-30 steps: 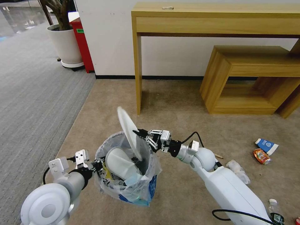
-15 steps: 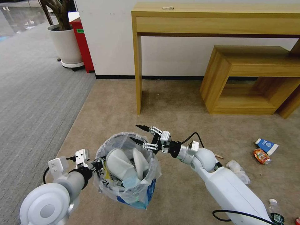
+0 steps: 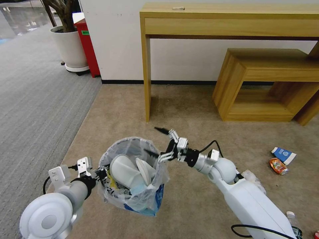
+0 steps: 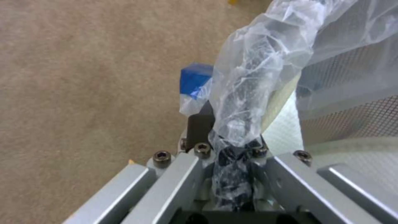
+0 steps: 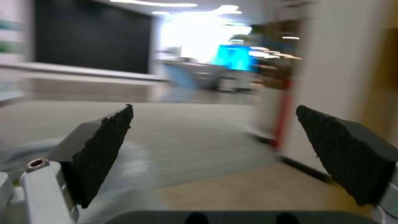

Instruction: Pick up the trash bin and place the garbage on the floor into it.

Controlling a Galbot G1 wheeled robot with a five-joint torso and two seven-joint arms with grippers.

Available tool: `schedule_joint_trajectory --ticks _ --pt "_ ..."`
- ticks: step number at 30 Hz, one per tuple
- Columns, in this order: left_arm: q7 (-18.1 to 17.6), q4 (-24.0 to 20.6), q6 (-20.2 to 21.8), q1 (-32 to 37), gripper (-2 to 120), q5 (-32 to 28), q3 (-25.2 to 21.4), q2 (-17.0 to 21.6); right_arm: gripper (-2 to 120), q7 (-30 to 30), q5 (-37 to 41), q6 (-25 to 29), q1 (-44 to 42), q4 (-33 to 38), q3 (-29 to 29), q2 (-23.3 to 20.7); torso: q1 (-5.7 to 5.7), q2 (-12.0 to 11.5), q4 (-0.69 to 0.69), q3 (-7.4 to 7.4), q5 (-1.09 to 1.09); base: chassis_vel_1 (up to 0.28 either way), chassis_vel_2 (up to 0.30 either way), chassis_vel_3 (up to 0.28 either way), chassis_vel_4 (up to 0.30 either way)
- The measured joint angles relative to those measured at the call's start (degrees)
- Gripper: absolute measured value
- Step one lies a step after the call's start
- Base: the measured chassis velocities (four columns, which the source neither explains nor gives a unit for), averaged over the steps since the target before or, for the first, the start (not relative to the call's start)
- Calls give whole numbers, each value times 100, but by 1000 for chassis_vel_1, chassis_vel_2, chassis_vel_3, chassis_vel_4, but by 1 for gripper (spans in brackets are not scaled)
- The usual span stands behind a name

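Observation:
The trash bin point(image 3: 133, 186), lined with a crinkled clear bag, hangs just above the beige floor point(image 3: 186, 109). My left gripper point(image 3: 99, 174) is shut on its rim; the left wrist view shows the gripper point(image 4: 232, 137) clamping the bag-wrapped rim beside the mesh wall point(image 4: 356, 102). Two white slippers point(image 3: 124, 169) point(image 3: 143, 171) lie inside. My right gripper point(image 3: 152, 140) stands open and empty just above the bin's far right rim, its pads point(image 5: 104, 149) wide apart. A blue-white cup point(image 3: 283, 155), a crushed orange can point(image 3: 278, 166), a tissue wad point(image 3: 254, 179) and a small bottle point(image 3: 291, 219) lie on the floor at the right.
A tall wooden console table point(image 3: 146, 66) and a low wooden bench point(image 3: 265, 83) stand against the wall ahead. Grey ribbed carpet point(image 3: 33, 99) runs along the left, with a white plant pot point(image 3: 69, 46) and a red box point(image 3: 87, 43) at the back.
My right gripper held a white slipper upright over the bin, then opened; the slipper dropped inside. The gripper has since lifted up and to the right, opening wider.

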Motion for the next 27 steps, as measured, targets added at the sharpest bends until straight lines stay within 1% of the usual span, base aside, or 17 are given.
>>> schedule_joint_trajectory --ticks 1,2,4,5,6,7,8,9,10,11,14,16,19,20,23,24,27 --pt "-22 0 0 0 1 -3 -7 0 100 168 -4 -43 -17 38 38 -11 0 0 0 0 0 0 0 0 0" --pt "-22 0 0 0 1 -3 -7 0 100 168 -4 -43 -17 38 38 -11 0 0 0 0 0 0 0 0 0" --pt "-176 -3 0 5 1 41 -78 -18 100 1480 -8 -129 -98 200 320 -15 0 0 -1 0 0 0 0 0 0" --pt "-176 -3 0 5 1 41 -78 -18 100 1480 -8 -129 -98 200 320 -15 0 0 -1 0 0 0 0 0 0" --pt "-238 -5 -1 25 1 160 -131 -50 100 1928 -41 -146 -114 203 492 26 0 0 0 0 1 0 0 0 0" --pt "-248 -5 -1 39 1 285 -158 -67 100 2167 -87 -192 -146 207 691 58 0 0 1 0 1 0 0 0 0" --pt "-248 -5 -1 39 1 285 -158 -67 100 2167 -87 -192 -146 207 691 58 0 0 1 0 1 0 0 0 0" --pt "-231 7 0 64 1 529 -184 -71 100 2344 -152 -258 -270 258 1153 105 0 0 0 0 1 0 0 0 0" --pt "-212 14 0 86 1 655 -201 -69 100 2360 -217 -279 -338 285 1417 129 0 0 -1 0 1 0 0 0 0" --pt "-212 14 0 86 1 655 -201 -69 100 2360 -217 -279 -338 285 1417 129 0 0 -1 0 1 0 0 0 0" --pt "-167 34 -1 150 1 961 -259 -62 100 2354 -421 -282 -573 385 2262 236 0 0 0 0 1 0 0 0 0" --pt "-167 35 -2 155 1 989 -265 -62 100 2350 -448 -281 -617 408 2363 254 0 0 0 0 1 0 0 0 0" --pt "-154 35 -34 172 1 1065 -271 -52 100 2226 -542 -178 -1023 636 3185 352 0 0 -1 0 0 0 0 0 0" --pt "-154 35 -34 172 1 1065 -271 -52 100 2226 -542 -178 -1023 636 3185 352 0 0 -1 0 0 0 0 0 0" --pt "-142 30 -98 194 1 1092 -268 -19 100 2042 -408 -58 -1426 891 3794 355 -1 0 -2 -1 1 0 0 0 0" --pt "-142 30 -98 194 1 1092 -268 -19 100 2042 -408 -58 -1426 891 3794 355 -1 0 -2 -1 1 0 0 0 0" --pt "-119 20 -147 232 1 1115 -268 -10 100 1821 -325 131 -1684 1020 4190 224 0 0 -1 -1 0 0 0 0 0"
